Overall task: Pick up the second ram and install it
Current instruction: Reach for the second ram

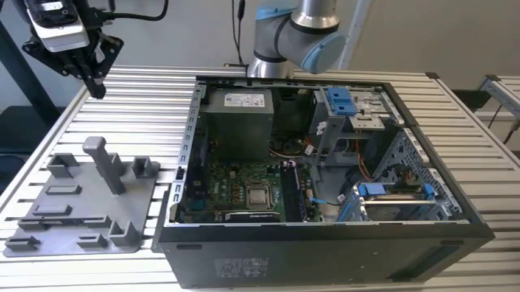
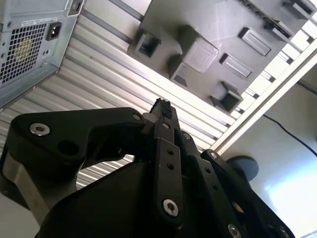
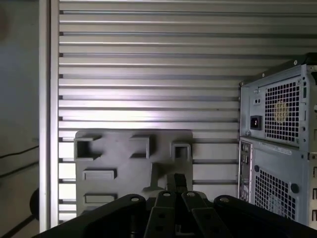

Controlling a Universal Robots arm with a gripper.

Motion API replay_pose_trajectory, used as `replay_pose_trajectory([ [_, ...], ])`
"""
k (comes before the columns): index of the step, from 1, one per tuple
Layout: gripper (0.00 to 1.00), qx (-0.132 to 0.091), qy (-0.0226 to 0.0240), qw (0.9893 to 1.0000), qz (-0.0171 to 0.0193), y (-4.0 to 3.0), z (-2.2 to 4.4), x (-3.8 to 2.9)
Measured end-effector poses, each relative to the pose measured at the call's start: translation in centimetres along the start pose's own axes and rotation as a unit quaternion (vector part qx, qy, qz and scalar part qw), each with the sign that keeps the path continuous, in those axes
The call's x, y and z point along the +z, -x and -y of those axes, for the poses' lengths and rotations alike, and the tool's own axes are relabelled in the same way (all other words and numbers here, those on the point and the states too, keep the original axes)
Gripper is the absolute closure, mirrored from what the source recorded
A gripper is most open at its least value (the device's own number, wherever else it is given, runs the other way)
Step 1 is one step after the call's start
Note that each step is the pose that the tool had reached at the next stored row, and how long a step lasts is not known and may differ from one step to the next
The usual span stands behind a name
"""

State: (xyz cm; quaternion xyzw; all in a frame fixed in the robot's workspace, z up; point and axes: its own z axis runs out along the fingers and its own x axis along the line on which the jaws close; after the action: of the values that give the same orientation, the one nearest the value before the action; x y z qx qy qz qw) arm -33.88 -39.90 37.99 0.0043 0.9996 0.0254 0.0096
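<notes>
The gripper [image 1: 97, 90] hangs above the slatted counter [image 1: 142, 106], near the grey tray [image 1: 77, 210] and well apart from the open computer case [image 1: 325, 255]. Its fingers are pressed together in both wrist views [image 2: 161, 106] [image 3: 178, 181], with nothing seen between them. Dark narrow strips [image 1: 294, 191] run along the case's green board; whether one is the second ram cannot be told.
</notes>
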Motion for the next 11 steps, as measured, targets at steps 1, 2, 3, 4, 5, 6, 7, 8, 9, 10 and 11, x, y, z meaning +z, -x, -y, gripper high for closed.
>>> replay_pose_trajectory([
  [1,0.89,0.000,0.0000,1.0000,-0.0001,-0.05,0.00,0.04],
  [2,0.89,0.000,0.0000,1.0000,-0.0003,-0.10,0.01,0.07],
  [3,0.89,0.000,-0.0001,1.0000,-0.0005,-0.13,0.01,0.09],
  [4,0.89,0.000,-0.0001,1.0000,-0.0006,-0.17,0.01,0.12],
  [5,0.89,0.000,-0.0001,1.0000,-0.0007,-0.20,0.01,0.13],
  [6,0.89,0.000,-0.0001,1.0000,-0.0008,-0.23,0.01,0.15],
  [7,0.89,0.000,-0.0001,1.0000,-0.0009,-0.27,0.01,0.15],
  [8,0.89,0.000,-0.0001,1.0000,-0.0010,-0.31,0.01,0.16],
  [9,0.89,0.000,-0.0001,1.0000,-0.0011,-0.39,0.01,0.17],
  [10,0.89,0.000,-0.0001,1.0000,-0.0011,-0.49,0.02,0.18],
  [11,0.89,0.000,-0.0001,1.0000,-0.0011,-0.64,0.02,0.19],
])
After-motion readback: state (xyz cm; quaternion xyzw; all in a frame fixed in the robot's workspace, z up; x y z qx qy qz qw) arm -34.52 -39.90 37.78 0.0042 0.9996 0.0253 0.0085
